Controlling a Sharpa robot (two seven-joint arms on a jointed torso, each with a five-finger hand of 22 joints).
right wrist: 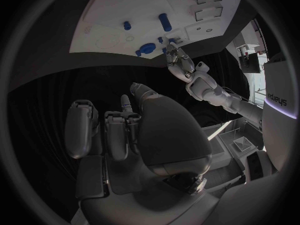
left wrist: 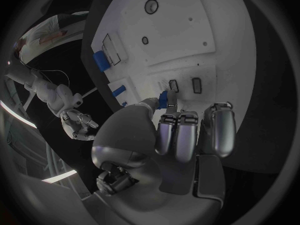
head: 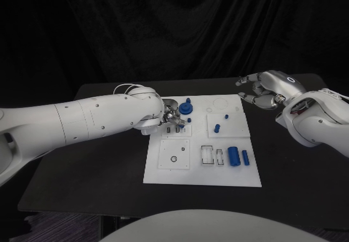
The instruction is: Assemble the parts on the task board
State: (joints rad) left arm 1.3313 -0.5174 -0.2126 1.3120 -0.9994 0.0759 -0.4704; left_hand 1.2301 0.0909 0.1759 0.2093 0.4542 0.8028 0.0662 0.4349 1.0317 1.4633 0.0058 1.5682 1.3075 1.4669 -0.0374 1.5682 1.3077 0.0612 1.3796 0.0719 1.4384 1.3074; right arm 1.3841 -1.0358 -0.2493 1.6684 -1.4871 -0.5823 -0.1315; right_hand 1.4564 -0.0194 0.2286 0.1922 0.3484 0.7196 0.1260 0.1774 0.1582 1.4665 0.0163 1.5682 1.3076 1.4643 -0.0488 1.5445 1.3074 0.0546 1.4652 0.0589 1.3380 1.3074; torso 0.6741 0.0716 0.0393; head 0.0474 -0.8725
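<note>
The white task board lies mid-table. My left hand hovers over its far left section and pinches a small blue part between thumb and finger, just above two narrow slots. A blue gear-like part stands just beyond the hand. Two blue pegs stand in the right section. A large blue cylinder and a thinner one lie near the front right. My right hand hangs past the board's far right corner, fingers loosely bent and apart, holding nothing.
Empty rectangular recesses sit left of the large cylinder, and a round hole lies in the front left panel. Bare black table surrounds the board on all sides.
</note>
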